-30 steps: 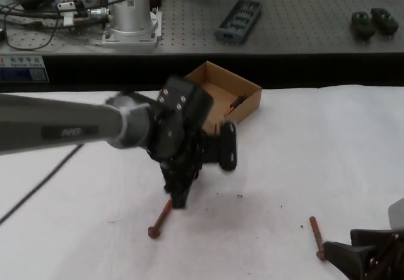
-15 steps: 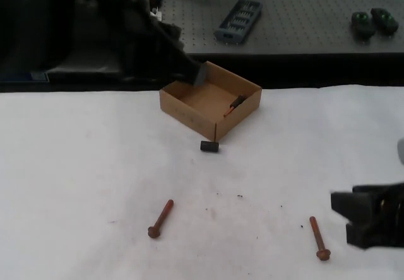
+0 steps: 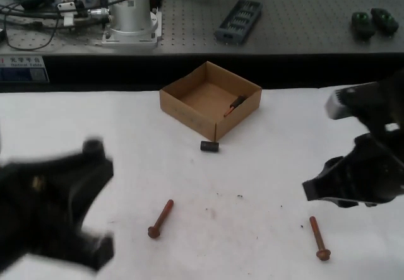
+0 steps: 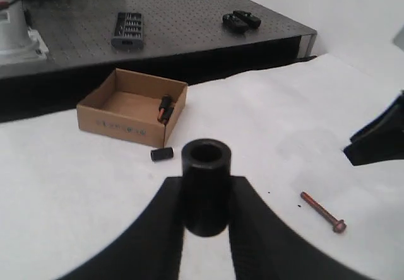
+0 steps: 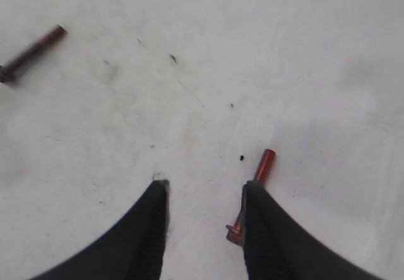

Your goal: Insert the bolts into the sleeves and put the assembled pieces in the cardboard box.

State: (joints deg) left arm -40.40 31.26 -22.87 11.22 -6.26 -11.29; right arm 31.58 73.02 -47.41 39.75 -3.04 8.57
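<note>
one sleeve (image 4: 206,166) stands upright, clamped in the left claw (image 4: 206,184) at 8 o'clock on the table (image 3: 284,135), so the right claw (image 5: 203,195), spread apart over the bolt (image 5: 264,164) at 5 o'clock, should shift to centre the shank within its jaws before closing.

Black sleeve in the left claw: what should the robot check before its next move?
1. Black cylindrical sleeve clamped in left claw: ok.
2. Sleeve's hole unblocked: ok.
3. Right claw open: ok.
4. Reddish metal bolt centred between right claw's fingers: not ok, it lies against one finger.
5. Bolt lifted off the white cloth: not ok.
6. Brown cardboard box has room: ok, with one assembled piece inside.
</note>
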